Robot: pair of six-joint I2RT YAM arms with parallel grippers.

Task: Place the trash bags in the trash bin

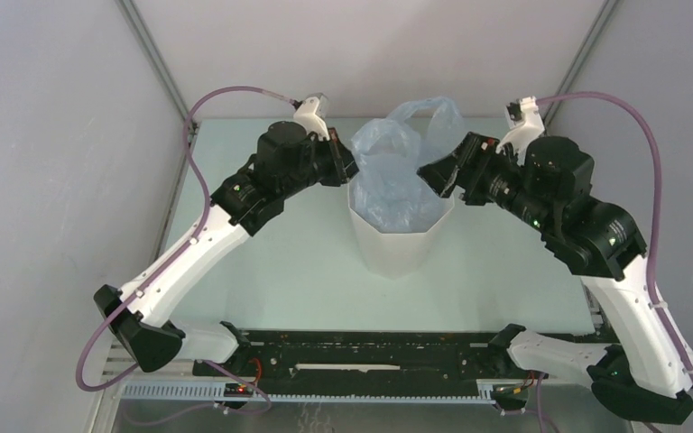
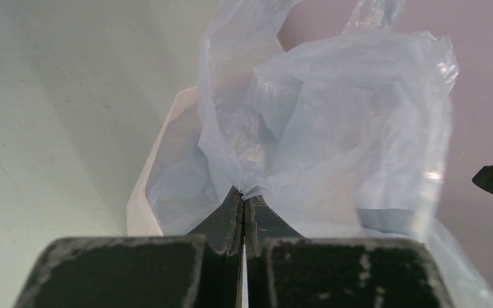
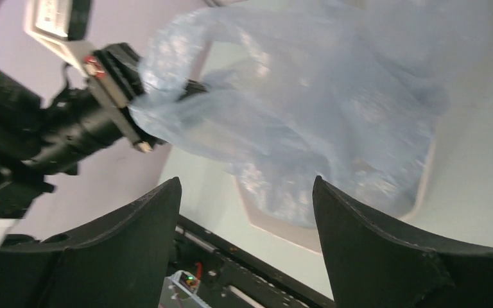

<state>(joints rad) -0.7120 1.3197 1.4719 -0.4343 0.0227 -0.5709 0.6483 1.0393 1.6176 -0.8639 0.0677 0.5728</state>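
Left end effector [image 2: 244, 197] of mine is pressed shut, its two dark fingers pinching a gathered fold of the trash bag [image 2: 334, 128] right at their tips. From above, this left end effector [image 1: 347, 167] sits against the left side of the bag, level with the bin's rim.

My right end effector [image 3: 247, 186] has its fingers spread wide apart, and nothing lies between them. The bag's film [image 3: 308, 96] hangs just beyond their tips. Seen from above, the right end effector [image 1: 435, 176] is just beside the right side of the bag; I cannot tell whether it touches the film.

The trash bag [image 1: 397, 171] is thin, pale blue, translucent and crinkled. Its lower part sits inside the trash bin [image 1: 401, 244], and its upper part, with two looped handles, billows up above the rim.

The trash bin is white with faceted walls. It stands upright on the table [image 1: 280, 271], between my two arms and near the middle. Its rim [image 2: 151, 192] shows at the left of the film in my left wrist view, and below the film [image 3: 276, 232] in my right wrist view.

The table is pale green, with grey walls around it. Purple cables [image 1: 200, 189] loop from both arms.
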